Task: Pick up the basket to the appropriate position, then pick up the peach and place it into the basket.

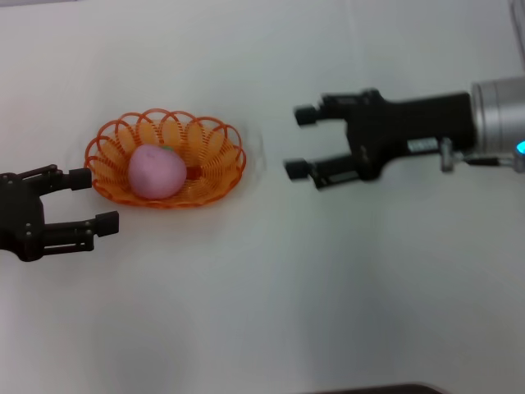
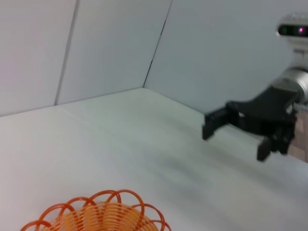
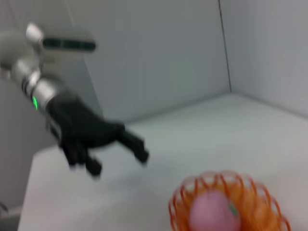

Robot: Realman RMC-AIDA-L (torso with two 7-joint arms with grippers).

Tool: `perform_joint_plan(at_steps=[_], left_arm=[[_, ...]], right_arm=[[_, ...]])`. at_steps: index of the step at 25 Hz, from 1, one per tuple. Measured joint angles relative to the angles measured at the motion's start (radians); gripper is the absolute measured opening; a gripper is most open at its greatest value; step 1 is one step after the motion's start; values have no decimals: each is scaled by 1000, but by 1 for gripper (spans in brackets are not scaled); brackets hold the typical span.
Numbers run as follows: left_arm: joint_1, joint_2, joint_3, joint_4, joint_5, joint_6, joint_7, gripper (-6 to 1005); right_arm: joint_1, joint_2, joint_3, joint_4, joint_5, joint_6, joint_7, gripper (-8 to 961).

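Peach sits in basket on counter; my left gripper and right gripper released, flanking it — job looks done.

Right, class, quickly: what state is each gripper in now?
Left gripper: open, holding nothing, beside the basket.
Right gripper: open, holding nothing, apart from the basket; the peach lies in it.

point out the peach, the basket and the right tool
peach (image 1: 155, 172): head view, middle of its pink skin.
basket (image 1: 105, 139): head view, looped rim on the robot's left.
right tool (image 1: 300, 141): head view, between its open fingertips.
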Motion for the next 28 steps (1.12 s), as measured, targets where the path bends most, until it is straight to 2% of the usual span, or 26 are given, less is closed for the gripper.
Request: perform_joint_plan(at_steps=[4, 9, 13, 28], left_arm=[[2, 2, -6, -1, 0, -1, 0, 888], [8, 2, -7, -3, 3, -19, 7, 887], [15, 0, -2, -13, 8, -48, 16, 887], [21, 4, 1, -28, 10, -80, 26, 886]], right_arm=[[-21, -7, 23, -5, -114, 1, -15, 900], [-20, 24, 89, 2, -221, 32, -53, 900], [-15, 36, 99, 4, -231, 42, -66, 900], [-1, 38, 99, 7, -226, 45, -62, 900]])
